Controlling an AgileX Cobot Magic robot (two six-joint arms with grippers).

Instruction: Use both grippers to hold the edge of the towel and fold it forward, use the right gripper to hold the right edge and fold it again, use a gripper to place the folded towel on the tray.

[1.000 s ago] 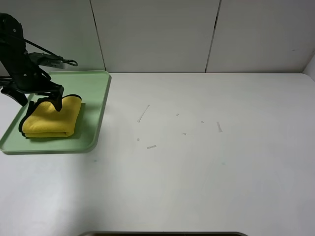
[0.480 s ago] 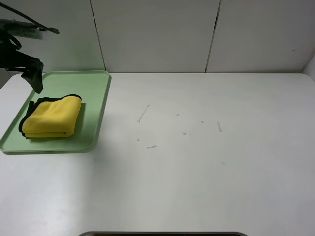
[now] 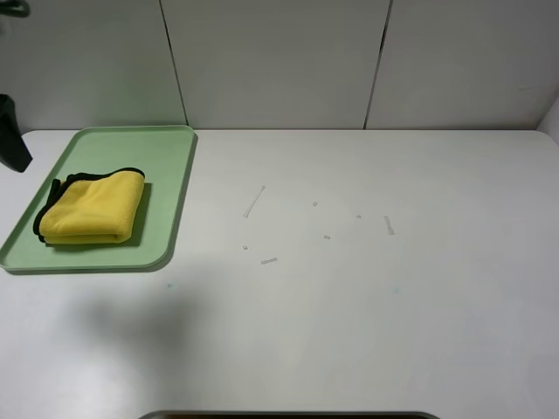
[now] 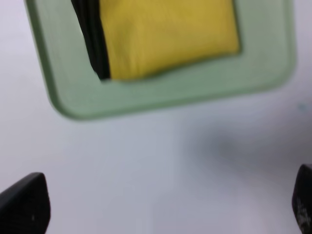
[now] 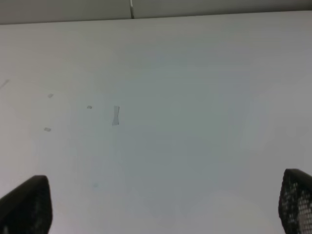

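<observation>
At the far left edge of the high view, a dark piece of the left end effector [image 3: 12, 140] shows beside the tray [image 3: 170, 188]; in its wrist view the fingers [image 4: 24, 204] stand wide apart, holding nothing. The towel [image 3: 92, 208] lies folded on the tray's front half (black edge of the towel [image 3: 52, 196] at its left side). Rightward, the white surface [image 3: 367, 297] carries small pale scraps. The right end effector [image 5: 156, 204] is spread open over it.
</observation>
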